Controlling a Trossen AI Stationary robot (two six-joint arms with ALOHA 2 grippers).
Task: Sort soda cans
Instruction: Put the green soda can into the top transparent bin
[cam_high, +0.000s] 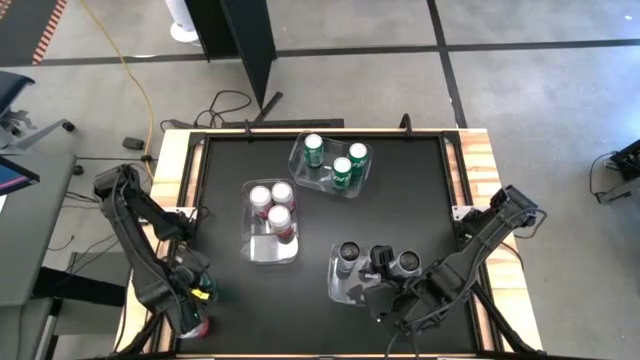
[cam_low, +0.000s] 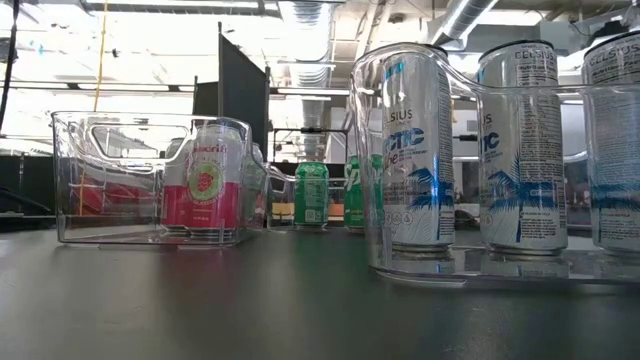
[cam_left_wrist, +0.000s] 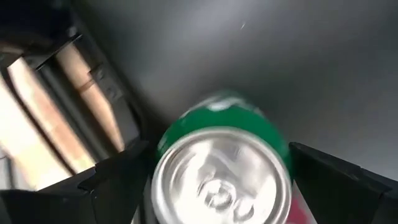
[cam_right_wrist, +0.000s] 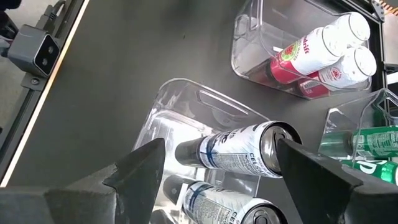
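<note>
Holding a green can (cam_left_wrist: 221, 168) upright between its fingers, our left gripper (cam_high: 197, 300) sits at the table's near-left corner; the green cans' bin (cam_high: 330, 190) lies far and to the right. Our right gripper (cam_high: 385, 292), jaws apart, hovers over the dark cans' bin (cam_right_wrist: 180, 106).

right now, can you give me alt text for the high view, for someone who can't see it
Overhead view of a black table holding three clear bins: three green cans, three red-pink cans and grey cans. The right gripper hangs over the grey cans' bin; the left gripper sits at the near-left corner.
</note>
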